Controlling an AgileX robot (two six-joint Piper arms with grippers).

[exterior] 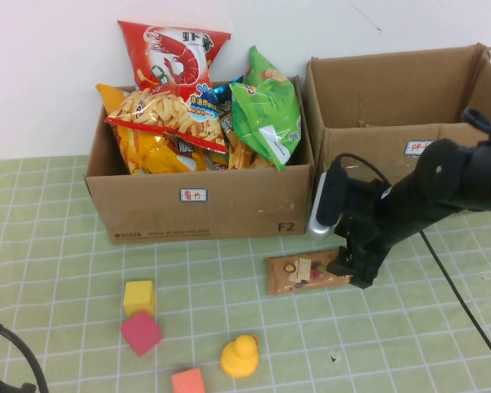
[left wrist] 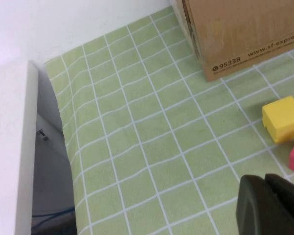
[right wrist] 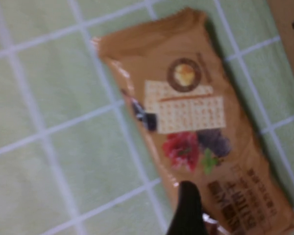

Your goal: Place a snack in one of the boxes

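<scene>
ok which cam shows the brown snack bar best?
Right wrist view: the brown snack bar fills the frame, label art visible, right hand at its end. High view shows it small before the boxes. Left wrist view misses it; left hand sits near the blocks.

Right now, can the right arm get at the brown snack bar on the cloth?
Probably yes. The right claw is already above the end of the snack bar, which lies flat in the open, nothing covering it. The left claw sits far off near the yellow block.

Matt cardboard boxes, glossy foil snack wrapper (checked cloth beneath).
</scene>
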